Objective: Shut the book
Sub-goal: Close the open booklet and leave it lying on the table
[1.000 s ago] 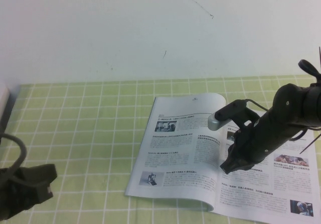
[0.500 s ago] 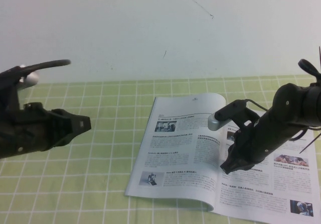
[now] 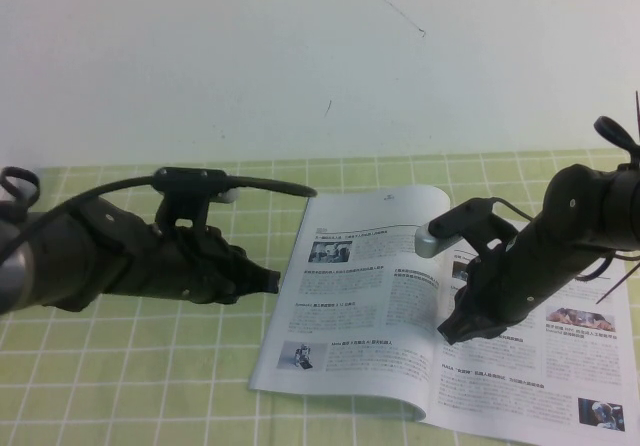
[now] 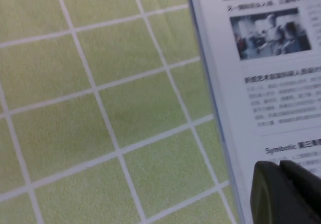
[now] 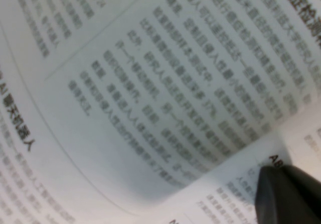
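Reading both jaw pairs pinched together, empty. Left gripper (image 3: 268, 281) arrives from parked corner, now just beside book (image 3: 365, 296) left edge; right gripper (image 3: 458, 332) unmoved, tip on right page. Book lies open; I expect left-page lift next.

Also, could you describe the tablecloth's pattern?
Tablecloth: green, white grid; best in left wrist view. Left gripper at book's left edge, right gripper over its middle.

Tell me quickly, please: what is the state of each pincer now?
Left pincer: closed, empty, at the book's left edge.
Right pincer: closed, tip on the right page near the fold.
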Robot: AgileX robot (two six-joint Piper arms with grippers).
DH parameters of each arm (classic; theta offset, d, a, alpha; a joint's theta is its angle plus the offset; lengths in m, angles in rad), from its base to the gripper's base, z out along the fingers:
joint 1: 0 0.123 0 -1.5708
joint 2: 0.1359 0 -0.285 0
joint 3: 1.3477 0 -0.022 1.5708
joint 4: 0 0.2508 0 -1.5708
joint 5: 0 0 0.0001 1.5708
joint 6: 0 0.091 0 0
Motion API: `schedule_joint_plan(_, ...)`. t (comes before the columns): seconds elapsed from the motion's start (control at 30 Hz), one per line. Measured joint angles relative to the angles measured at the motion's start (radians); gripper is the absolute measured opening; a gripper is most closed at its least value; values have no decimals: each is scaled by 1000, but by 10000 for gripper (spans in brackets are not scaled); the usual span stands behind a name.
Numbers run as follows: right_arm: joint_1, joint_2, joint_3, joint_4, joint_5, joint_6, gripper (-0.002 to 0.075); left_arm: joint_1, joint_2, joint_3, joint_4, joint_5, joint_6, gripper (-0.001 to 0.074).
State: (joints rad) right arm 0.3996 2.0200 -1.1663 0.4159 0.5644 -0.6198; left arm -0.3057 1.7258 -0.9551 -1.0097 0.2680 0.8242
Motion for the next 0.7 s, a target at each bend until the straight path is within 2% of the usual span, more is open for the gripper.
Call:
schedule_joint_plan(0.3, 0, 0, 0, 0, 0, 5, -3, -106, 144, -2, 26, -104, 2, -4)
schedule_joint_plan(0.7, 0, 1, 0, 0, 2, 5, -3, -114, 154, -12, 26, -194, 29, -4)
